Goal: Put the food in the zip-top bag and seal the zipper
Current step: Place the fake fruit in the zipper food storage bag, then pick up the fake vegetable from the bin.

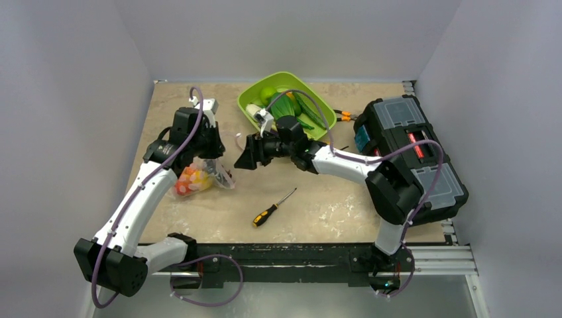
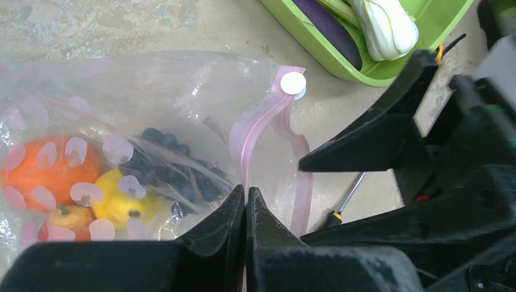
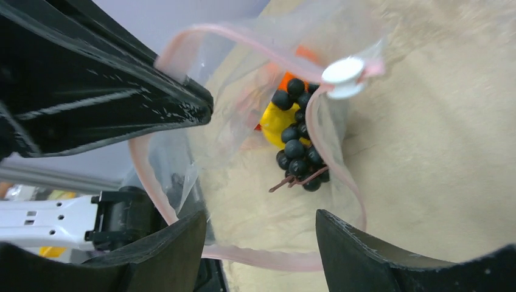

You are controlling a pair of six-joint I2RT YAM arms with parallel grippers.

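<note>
- The left gripper point(image 2: 245, 194) is pinched closed on the zipper point(image 2: 239, 152) of the zip-top bag point(image 2: 152, 91), which lies on the table point(image 1: 318, 212) left of centre.
- The right gripper point(image 3: 258, 243) has its fingers apart and holds nothing, just before the bag's open mouth.
- Dark grapes point(image 3: 297, 149), a yellow fruit point(image 2: 118, 198) and an orange fruit point(image 2: 52, 167) are inside the bag.
- The lime-green tray point(image 1: 248, 99) is behind, the screwdriver point(image 1: 273, 207) in front, and the black toolbox point(image 1: 397, 122) at the right.

White arms point(image 1: 136, 199), black joints point(image 1: 397, 189), purple cables point(image 1: 191, 99)

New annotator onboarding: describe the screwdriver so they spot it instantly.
On the tan table, look at the middle, toward the near edge. The screwdriver lies flat there, touching nothing. Nothing else has its black-and-yellow handle and thin metal shaft.
</note>
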